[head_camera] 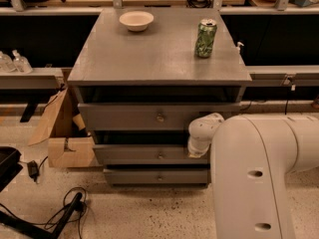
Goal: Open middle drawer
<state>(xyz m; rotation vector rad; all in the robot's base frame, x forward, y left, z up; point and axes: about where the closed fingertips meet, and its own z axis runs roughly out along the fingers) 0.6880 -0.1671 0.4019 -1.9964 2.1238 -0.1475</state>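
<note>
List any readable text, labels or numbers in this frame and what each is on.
No text can be read anywhere.
Green can on the cabinet top: print on its side, too blurred to read.
Bowl, middle drawer, cardboard box: no markings seen.
Gripper, at the middle drawer's right end: no label seen.

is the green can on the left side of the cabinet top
No, the green can stands upright near the right edge of the cabinet top; the gripper is lower, at the middle drawer's right end.
</note>
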